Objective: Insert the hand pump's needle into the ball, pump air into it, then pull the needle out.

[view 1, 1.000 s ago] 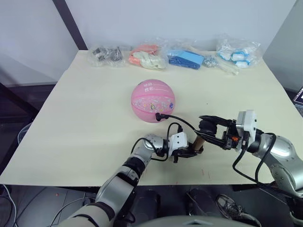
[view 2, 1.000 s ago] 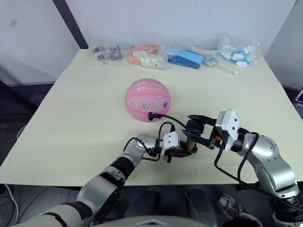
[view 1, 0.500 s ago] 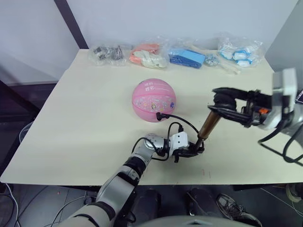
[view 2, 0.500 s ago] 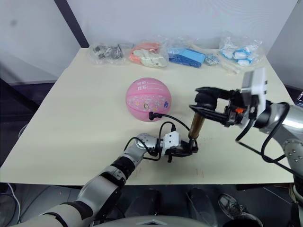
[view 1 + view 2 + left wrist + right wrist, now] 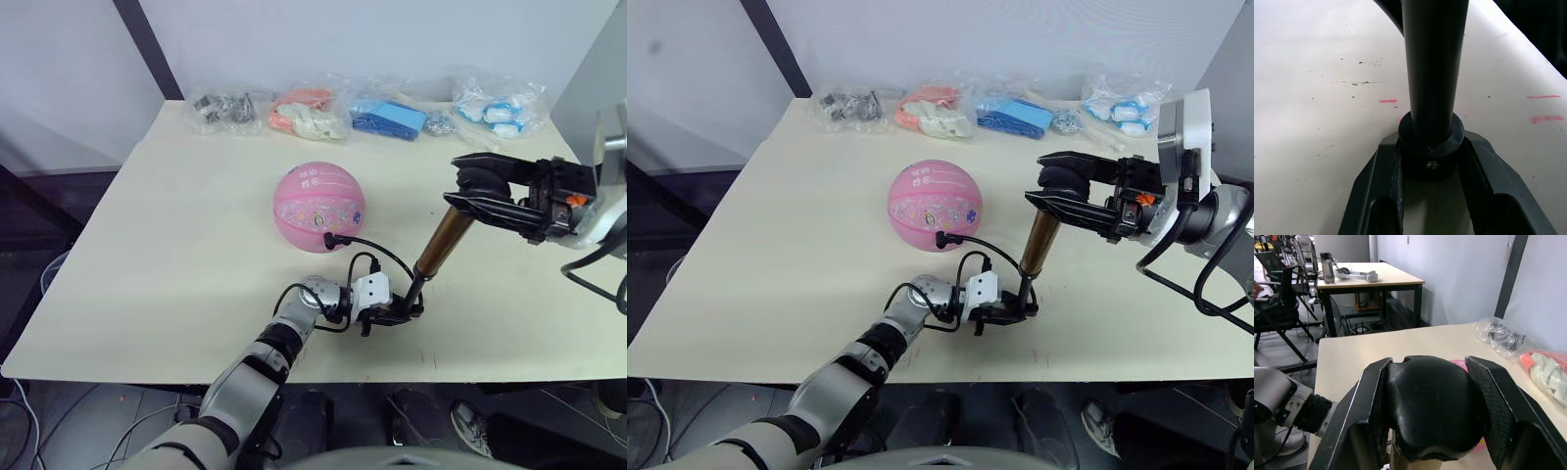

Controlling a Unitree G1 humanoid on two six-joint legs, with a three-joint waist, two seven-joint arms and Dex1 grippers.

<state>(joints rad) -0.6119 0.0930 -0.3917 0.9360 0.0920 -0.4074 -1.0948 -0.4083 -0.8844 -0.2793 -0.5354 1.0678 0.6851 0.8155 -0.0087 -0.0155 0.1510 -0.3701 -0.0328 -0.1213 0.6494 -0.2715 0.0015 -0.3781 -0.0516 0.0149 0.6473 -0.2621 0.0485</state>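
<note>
The hand pump (image 5: 438,245) stands tilted on the table (image 5: 176,245) just in front of the pink ball (image 5: 317,207), its hose plugged into the ball, base clamped by the left end effector (image 5: 400,315), handle gripped by the right end effector (image 5: 480,188).

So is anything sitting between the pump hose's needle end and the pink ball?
Nothing visible: the hose tip already sits against the ball, and the table around them is bare.
</note>
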